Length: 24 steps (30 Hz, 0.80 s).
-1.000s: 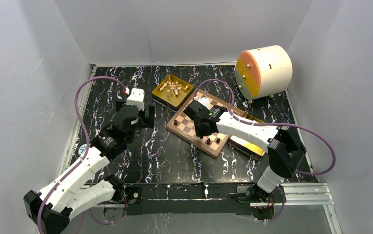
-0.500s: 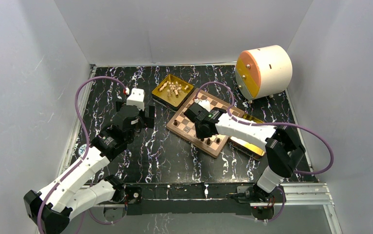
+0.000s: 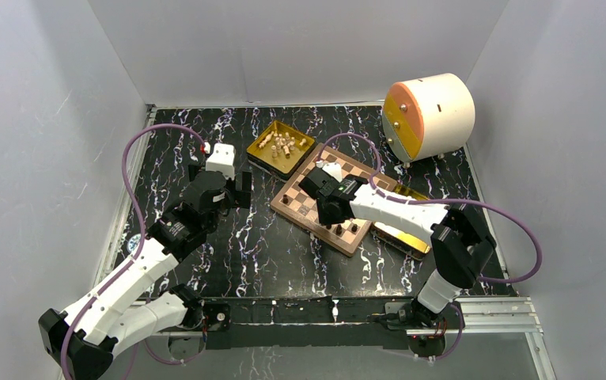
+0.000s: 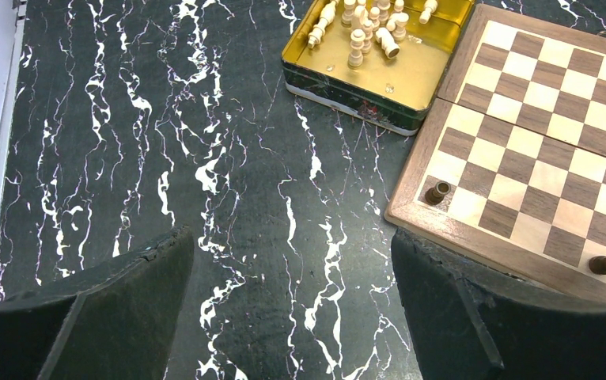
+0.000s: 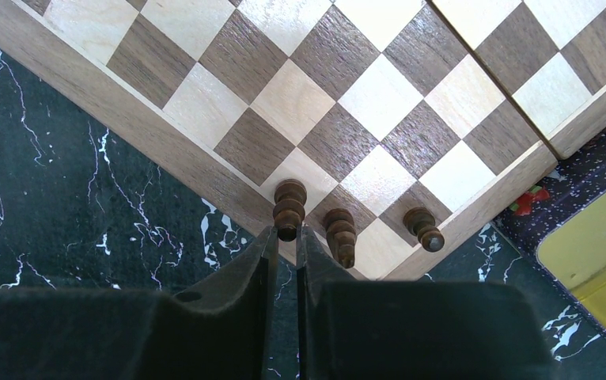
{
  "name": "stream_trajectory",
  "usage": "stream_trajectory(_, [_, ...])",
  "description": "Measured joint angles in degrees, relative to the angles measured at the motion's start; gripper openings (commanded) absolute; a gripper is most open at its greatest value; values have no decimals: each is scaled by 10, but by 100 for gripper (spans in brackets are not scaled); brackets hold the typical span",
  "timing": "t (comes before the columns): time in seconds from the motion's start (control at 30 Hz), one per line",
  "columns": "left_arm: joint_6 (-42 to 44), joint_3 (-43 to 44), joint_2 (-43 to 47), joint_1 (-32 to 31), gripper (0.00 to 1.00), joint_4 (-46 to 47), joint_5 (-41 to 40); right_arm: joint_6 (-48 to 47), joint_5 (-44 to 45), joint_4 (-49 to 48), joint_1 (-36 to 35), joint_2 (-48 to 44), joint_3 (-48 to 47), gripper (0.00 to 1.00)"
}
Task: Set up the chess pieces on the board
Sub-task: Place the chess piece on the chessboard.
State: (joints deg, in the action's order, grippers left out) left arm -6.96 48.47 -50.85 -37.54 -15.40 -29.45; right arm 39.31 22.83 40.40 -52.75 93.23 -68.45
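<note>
The board (image 3: 298, 198) lies at the table's centre right, turned diagonally. My right gripper (image 3: 326, 215) is over its near edge, shut on the top of a dark brown piece (image 5: 289, 207) that stands upright on an edge square. Two more dark pieces (image 5: 341, 233) (image 5: 424, 228) stand beside it toward the corner of the board (image 5: 339, 87). Another dark piece (image 4: 437, 191) stands at the left corner of the board (image 4: 553, 134). Cream pieces (image 4: 363, 32) lie in a gold tray (image 3: 262, 152). My left gripper (image 4: 292, 309) is open and empty over the table, left of the board.
A second gold tray (image 3: 399, 236) lies under the right arm by the board's right side and shows in the right wrist view (image 5: 592, 261). A white drum with an orange face (image 3: 430, 115) stands at the back right. White walls enclose the black marbled table.
My right arm has shifted very slightly over the board's near edge. The left arm has not moved.
</note>
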Motion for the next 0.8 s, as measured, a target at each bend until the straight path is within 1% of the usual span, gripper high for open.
stream_trajectory(0.37, [0, 0, 0, 0, 91, 0, 1, 7, 0, 1, 0, 0, 0, 23])
stream_trajectory(0.8, [2, 0, -1, 0, 91, 0, 1, 10, 6, 2, 0, 0, 0, 21])
